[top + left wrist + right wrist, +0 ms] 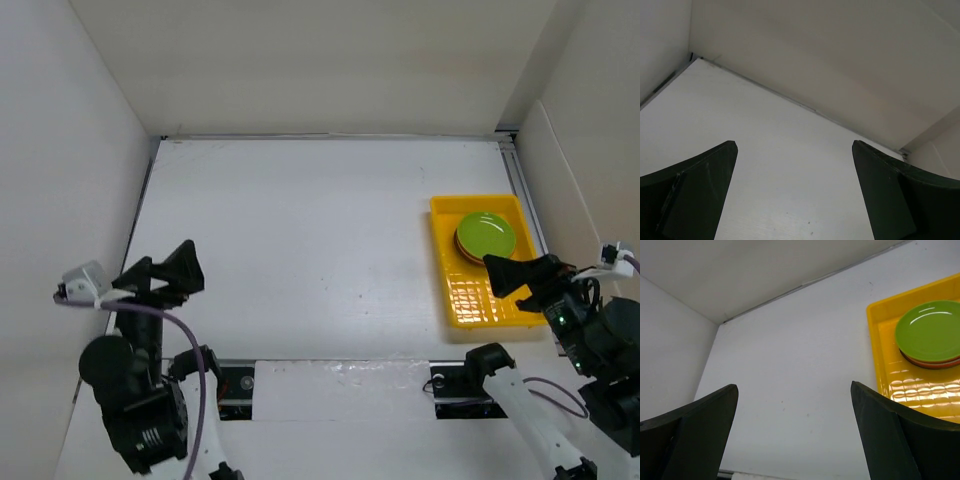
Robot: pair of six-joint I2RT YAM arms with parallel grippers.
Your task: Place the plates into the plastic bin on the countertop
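Observation:
The yellow plastic bin point(478, 300) lies at the right of the white countertop point(300, 240). A stack of plates sits in its far half: a lime green plate point(486, 233) on top, an orange plate point(935, 363) edge beneath it, and the rest hidden. The bin point(920, 390) and the green plate point(929, 331) also show in the right wrist view. My right gripper point(523, 272) is open and empty, raised over the bin's near end. My left gripper point(168, 268) is open and empty, raised at the near left. The left wrist view shows only bare countertop point(765, 150) between its fingers point(700, 195).
White walls point(330, 60) bound the countertop at the back and both sides. A metal rail point(340, 375) runs along the near edge by the arm bases.

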